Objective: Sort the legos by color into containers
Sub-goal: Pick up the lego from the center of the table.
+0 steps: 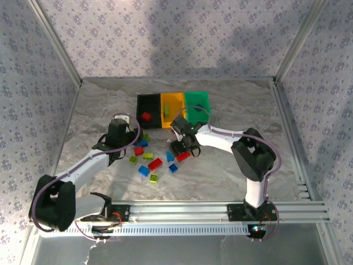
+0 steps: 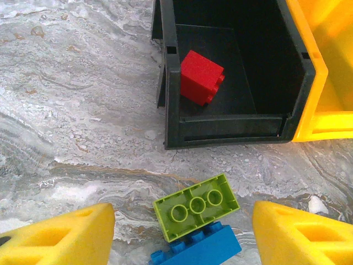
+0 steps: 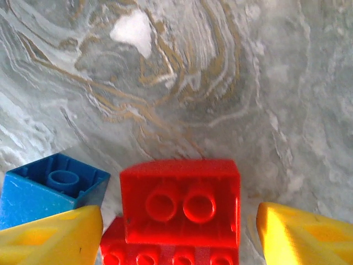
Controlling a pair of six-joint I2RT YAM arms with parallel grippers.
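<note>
Blue lego [image 3: 49, 190] beside red lego [image 3: 182, 201] under right tool [image 3: 179, 234]

No readable writing

No letters, numbers, brand marks or labels can be made out on the studs of the red brick [image 3: 182, 221], on the yellow-green brick [image 2: 196, 207], on the black bin [image 2: 231, 130] or on the marbled bench [image 3: 220, 83].

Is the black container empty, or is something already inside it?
Not empty. One red lego sits on the floor of the black container, near a side wall; the top view shows it there too.
</note>
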